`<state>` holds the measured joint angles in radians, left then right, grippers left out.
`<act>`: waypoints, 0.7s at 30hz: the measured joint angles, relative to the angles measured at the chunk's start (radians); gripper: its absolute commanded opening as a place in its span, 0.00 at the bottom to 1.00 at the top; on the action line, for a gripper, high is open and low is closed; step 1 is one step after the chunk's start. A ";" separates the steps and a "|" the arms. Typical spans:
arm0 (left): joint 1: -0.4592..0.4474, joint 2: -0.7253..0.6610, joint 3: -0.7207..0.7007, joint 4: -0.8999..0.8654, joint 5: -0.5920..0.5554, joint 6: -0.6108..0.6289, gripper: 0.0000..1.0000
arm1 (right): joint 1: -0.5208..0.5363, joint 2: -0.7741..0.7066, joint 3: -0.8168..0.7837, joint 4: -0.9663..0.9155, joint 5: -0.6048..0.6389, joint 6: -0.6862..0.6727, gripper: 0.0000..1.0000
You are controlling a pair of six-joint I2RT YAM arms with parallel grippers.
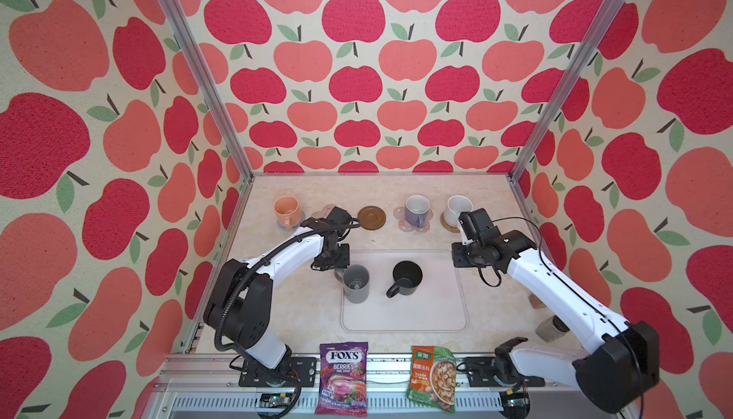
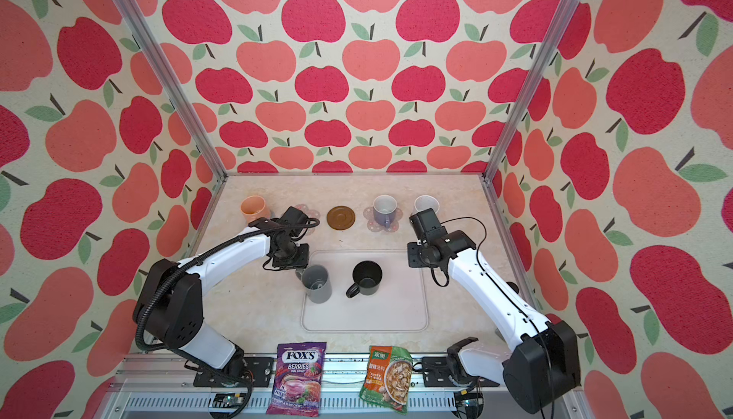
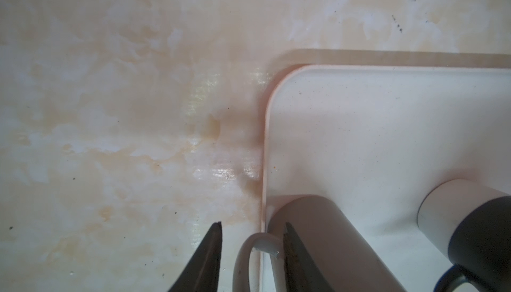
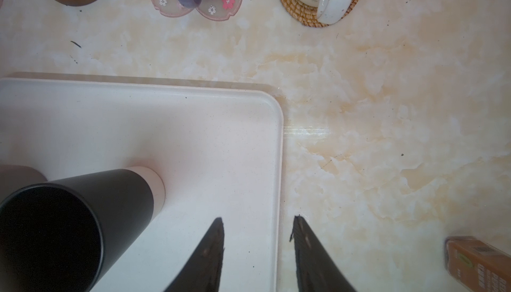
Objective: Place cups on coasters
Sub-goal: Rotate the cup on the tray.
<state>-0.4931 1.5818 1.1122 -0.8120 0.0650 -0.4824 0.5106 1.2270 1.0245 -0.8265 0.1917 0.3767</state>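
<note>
A tall grey cup [image 1: 356, 284] [image 3: 326, 235] and a black cup [image 1: 406, 278] [image 4: 69, 221] stand upright on the pale tray [image 1: 404, 318]. My left gripper [image 3: 252, 223] hangs open over the grey cup's handle [image 3: 243, 252]; the handle lies between the fingers with a gap on one side. My right gripper [image 4: 257, 217] is open and empty above the tray's far right corner. At the back, a peach cup [image 1: 286, 209], a lavender cup [image 1: 417, 209] and a white cup [image 1: 458, 207] stand on coasters. The brown coaster [image 1: 371, 218] is bare. My left arm half hides a pink flower coaster [image 1: 322, 211].
A purple candy bag [image 1: 343, 377] and a green soup packet [image 1: 432, 377] lie at the front edge. A jar [image 1: 549, 328] and a small brown carton [image 4: 475, 260] sit by the right wall under my right arm. Apple-patterned walls close in three sides.
</note>
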 measured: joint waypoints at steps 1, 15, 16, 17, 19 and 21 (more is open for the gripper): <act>0.000 -0.008 -0.010 0.000 0.000 -0.001 0.39 | 0.000 0.000 0.000 0.000 0.000 0.000 0.44; -0.033 -0.107 -0.144 0.011 0.039 -0.054 0.38 | 0.000 -0.006 0.000 0.000 -0.001 0.018 0.44; -0.039 -0.107 -0.148 0.012 0.041 -0.056 0.38 | 0.000 -0.006 0.000 0.002 -0.002 0.018 0.44; -0.045 -0.107 -0.150 0.012 0.041 -0.059 0.38 | 0.000 -0.006 0.000 0.002 -0.003 0.018 0.44; -0.051 -0.111 -0.151 0.011 0.037 -0.064 0.38 | 0.000 -0.007 0.000 0.003 -0.003 0.018 0.44; -0.055 -0.131 -0.151 0.008 0.020 -0.070 0.38 | 0.000 -0.008 0.000 0.003 -0.003 0.018 0.44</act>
<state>-0.5480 1.4509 0.9607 -0.8043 0.0853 -0.5526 0.5106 1.2190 1.0245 -0.8238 0.1890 0.3950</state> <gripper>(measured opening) 0.382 0.440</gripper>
